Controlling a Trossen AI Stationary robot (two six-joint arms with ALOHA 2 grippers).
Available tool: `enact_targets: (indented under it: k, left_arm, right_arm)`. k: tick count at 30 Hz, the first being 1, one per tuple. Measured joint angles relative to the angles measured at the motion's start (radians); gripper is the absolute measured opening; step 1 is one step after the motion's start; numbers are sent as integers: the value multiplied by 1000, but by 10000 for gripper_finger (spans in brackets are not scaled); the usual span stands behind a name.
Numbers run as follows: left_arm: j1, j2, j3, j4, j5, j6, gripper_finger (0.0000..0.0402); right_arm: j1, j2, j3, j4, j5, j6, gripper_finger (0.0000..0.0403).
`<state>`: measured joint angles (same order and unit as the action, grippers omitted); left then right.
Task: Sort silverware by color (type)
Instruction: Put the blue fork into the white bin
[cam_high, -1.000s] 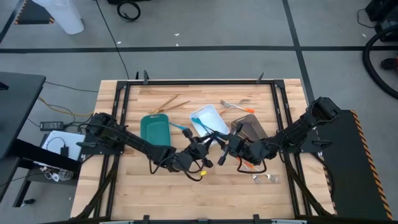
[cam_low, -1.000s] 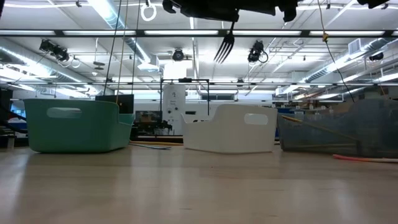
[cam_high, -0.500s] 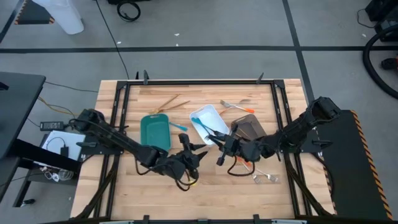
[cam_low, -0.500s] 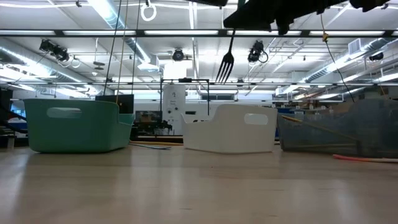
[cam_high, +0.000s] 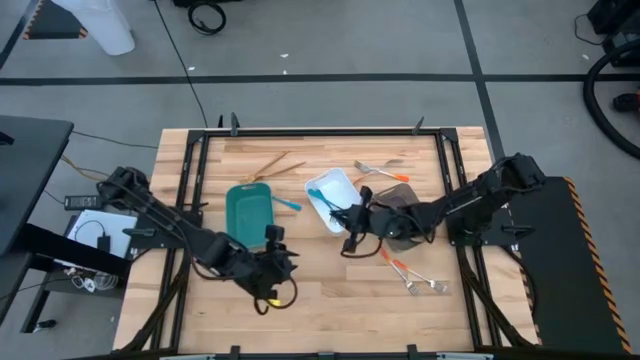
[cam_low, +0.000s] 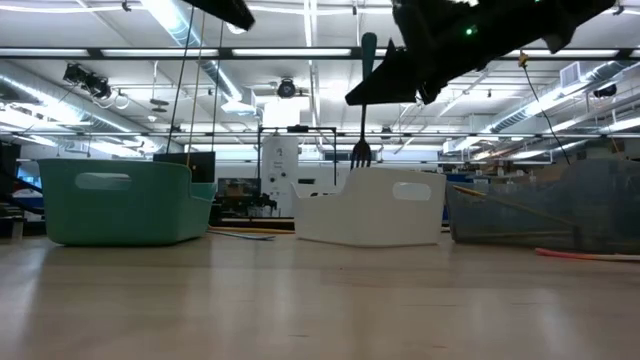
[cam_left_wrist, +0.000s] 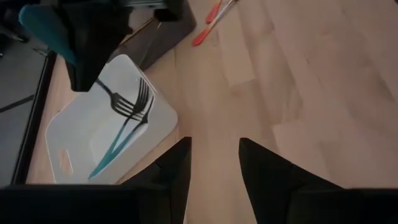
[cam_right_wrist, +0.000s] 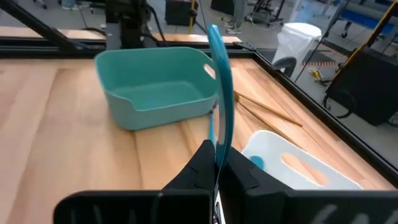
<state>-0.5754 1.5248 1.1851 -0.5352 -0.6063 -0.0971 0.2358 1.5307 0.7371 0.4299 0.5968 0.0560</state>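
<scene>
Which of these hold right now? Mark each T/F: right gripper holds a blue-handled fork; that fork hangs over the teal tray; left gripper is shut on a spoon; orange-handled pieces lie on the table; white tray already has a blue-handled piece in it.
1. The right gripper holds a blue-handled fork. True.
2. That fork hangs over the teal tray. False: it hangs tines down over the white tray.
3. The left gripper is shut on a spoon. False: it is open and holds nothing.
4. Orange-handled pieces lie on the table. True.
5. The white tray already has a blue-handled piece in it. True.
</scene>
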Motion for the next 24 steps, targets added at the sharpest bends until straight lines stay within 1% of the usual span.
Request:
enact_targets:
  k: [7,11,15,18,21,24]
  left_arm:
    - [-47,-40,-14,-40,0,-15,142]
    - [-28,-41,-68,-44,11,-5,142]
    - [5,-53,-113,-45,66,14,142]
    - [34,-95,-147,-40,98,52,142]
    - [67,-164,-198,-39,132,64,142]
    - [91,-246,-255,-9,137,64,142]
  right_arm:
    - [-99,0,85,-135,-129,-4,9]
    - [-164,-1,135,-251,-213,19,9]
    - [-219,-1,178,-400,-293,66,9]
    - [-246,-1,217,-515,-360,77,9]
    - [-259,-1,263,-620,-394,77,9]
    - [-263,-1,310,-695,-422,74,9]
